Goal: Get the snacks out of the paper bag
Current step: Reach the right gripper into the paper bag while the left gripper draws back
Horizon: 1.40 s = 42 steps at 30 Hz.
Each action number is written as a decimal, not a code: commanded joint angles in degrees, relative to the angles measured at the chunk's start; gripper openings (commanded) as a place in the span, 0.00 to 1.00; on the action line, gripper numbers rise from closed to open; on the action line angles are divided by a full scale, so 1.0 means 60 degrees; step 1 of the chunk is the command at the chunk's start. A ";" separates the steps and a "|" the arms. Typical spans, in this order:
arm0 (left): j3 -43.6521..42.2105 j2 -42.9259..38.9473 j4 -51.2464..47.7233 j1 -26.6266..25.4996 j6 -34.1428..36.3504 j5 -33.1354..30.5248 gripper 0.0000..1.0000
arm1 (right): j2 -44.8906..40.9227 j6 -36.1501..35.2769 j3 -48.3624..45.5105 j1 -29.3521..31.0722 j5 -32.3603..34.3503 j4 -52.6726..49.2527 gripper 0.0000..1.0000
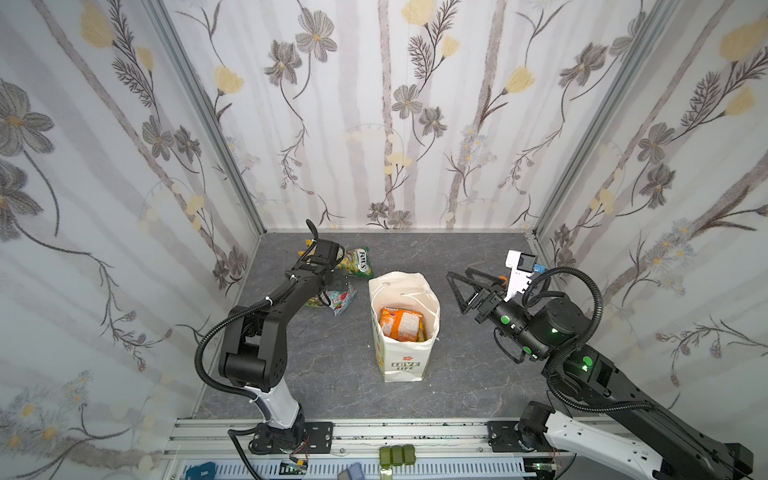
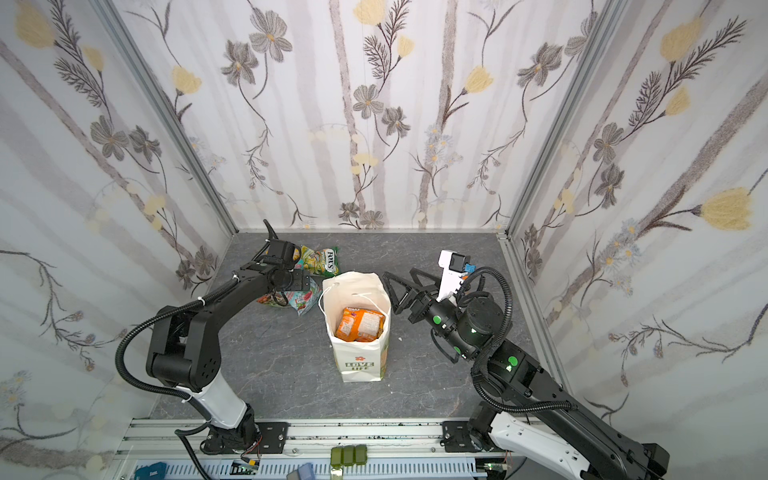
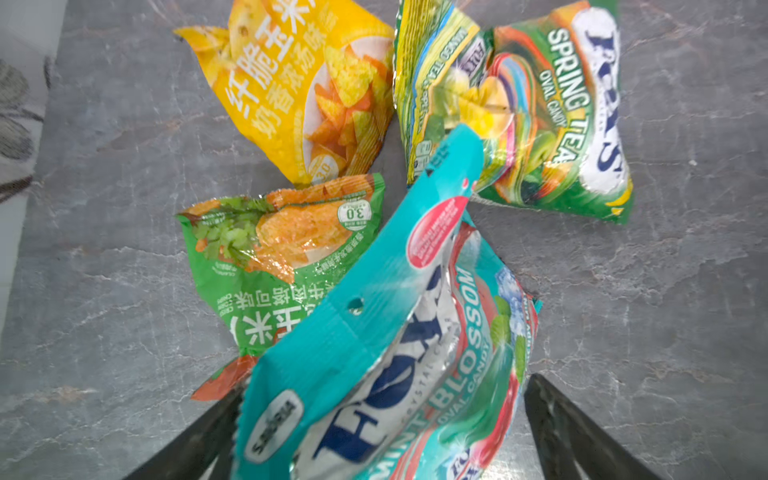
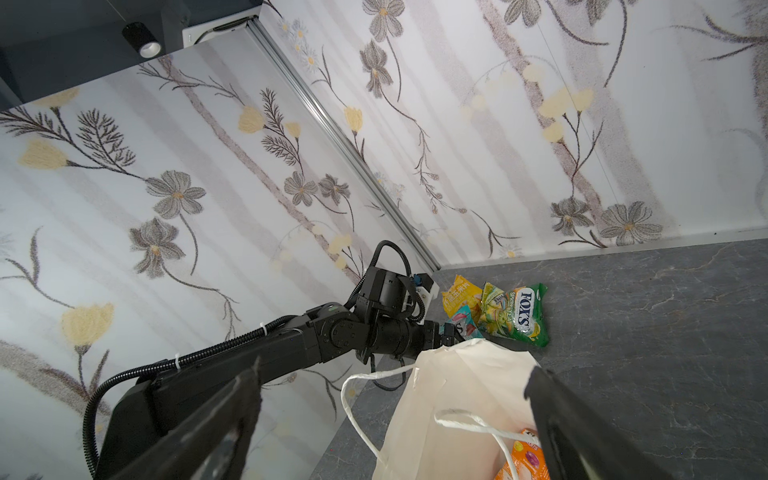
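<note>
Teal packet (image 3: pixel 395 332) (blurred) inside wide-spread left gripper (image 3: pixel 384 386), right gripper (image 4: pixel 395 374) also spread, near paper bag (image 1: pixel 401 361)

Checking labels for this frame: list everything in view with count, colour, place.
paper bag: 1, white with green print, upright mid-table
orange packet: 1, orange, inside the paper bag
yellow packet: 1, yellow, back left
yellow-green packet: 1, beside the yellow packet
Spring Tea packet: 1, green, beside the yellow-green packet
green packet: 1, marked 30, by the yellow packet
teal packet: 1, teal, between the left jaws
table: 1, grey
left gripper: black, open
right gripper: black, open, empty, by the bag
</note>
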 commanded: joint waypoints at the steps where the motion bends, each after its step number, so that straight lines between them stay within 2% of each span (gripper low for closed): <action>1: 0.0343 -0.0187 -0.0199 0.0008 0.0208 0.0065 0.98 | -0.0065 0.0088 0.0081 0.0010 0.0081 0.0126 0.99; 6: 0.0520 -0.1184 -0.0500 -0.0245 -0.0002 0.0255 0.98 | -0.0055 0.0059 0.0224 0.0003 0.0257 -0.0074 0.99; 10: 0.0233 -0.2702 -0.0397 -0.0334 -0.0374 0.1449 0.98 | 0.0386 -0.0317 0.0967 0.0000 0.0135 -0.0868 0.97; 15: -0.0561 -0.5115 0.0365 -0.0697 -0.0696 0.3535 0.98 | 0.1272 -0.0992 0.2253 0.0052 -0.0807 -0.1932 0.90; 22: -0.0489 -0.7051 -0.0402 -0.1717 -0.0599 0.4532 0.98 | 0.2708 -0.1579 0.3658 0.0239 -0.2268 -0.3279 0.86; 28: -0.0153 -0.8108 -0.1711 -0.2617 -0.0198 0.4772 0.98 | 0.3802 -0.1614 0.4123 0.0462 -0.2624 -0.4140 0.73; 34: 0.0304 -0.8526 -0.3219 -0.2796 0.0404 0.4687 1.00 | 0.5127 -0.1739 0.4739 0.0745 -0.2693 -0.5273 0.55; 39: 0.0327 -0.8721 -0.3827 -0.2792 0.0902 0.3725 1.00 | 0.6195 -0.1887 0.5145 0.0983 -0.2193 -0.6068 0.51; 42: 0.0274 -0.8745 -0.3847 -0.2796 0.0926 0.3593 1.00 | 0.6846 -0.1928 0.5358 0.1047 -0.1968 -0.6400 0.49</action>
